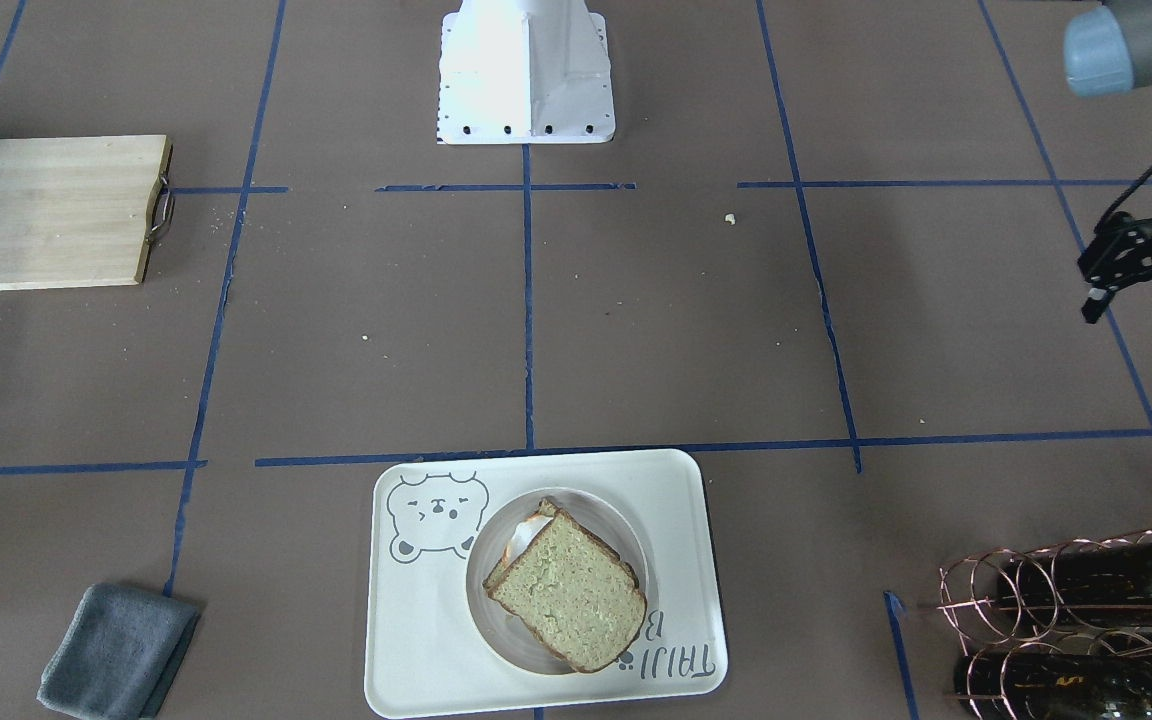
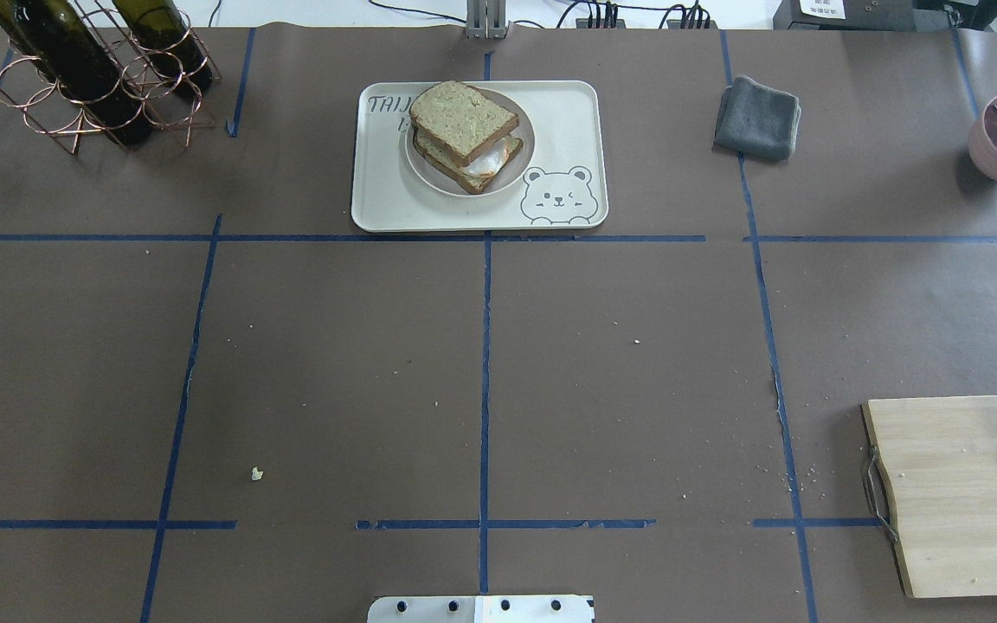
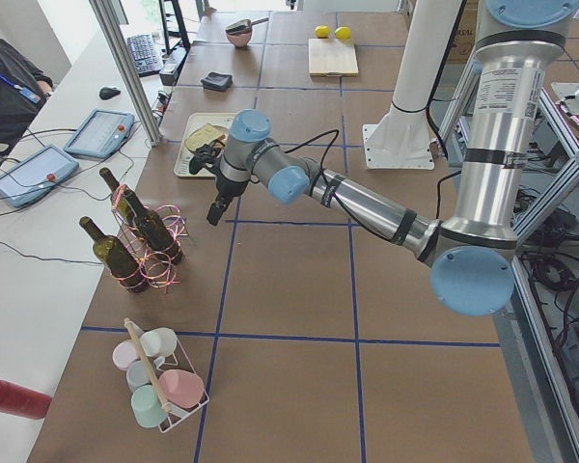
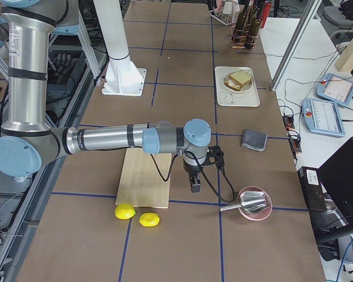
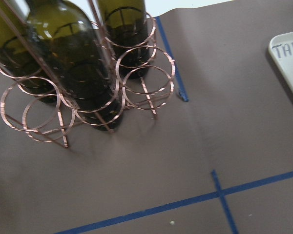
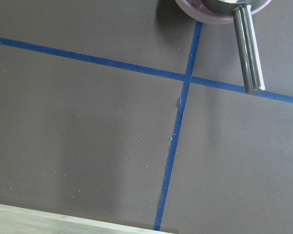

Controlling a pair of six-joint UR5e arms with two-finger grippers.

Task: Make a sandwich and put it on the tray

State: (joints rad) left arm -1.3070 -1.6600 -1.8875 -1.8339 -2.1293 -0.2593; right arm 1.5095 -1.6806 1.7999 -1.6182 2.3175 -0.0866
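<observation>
The sandwich (image 2: 464, 134) sits on the plate (image 2: 509, 176) in the tray (image 2: 568, 117), far centre, with its top slice skewed, so a bump could slide it. The left gripper (image 1: 1148, 312) hangs open and empty near the bottle rack (image 1: 1066, 620), where a swing could topple it. The right gripper (image 4: 195, 183): empty, but open or closed, can't tell.

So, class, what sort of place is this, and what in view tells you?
Probably a robotics lab, not a kitchen: robot arms reach over a paper-covered table gridded with blue tape, and control pendants lie on a side bench.
</observation>
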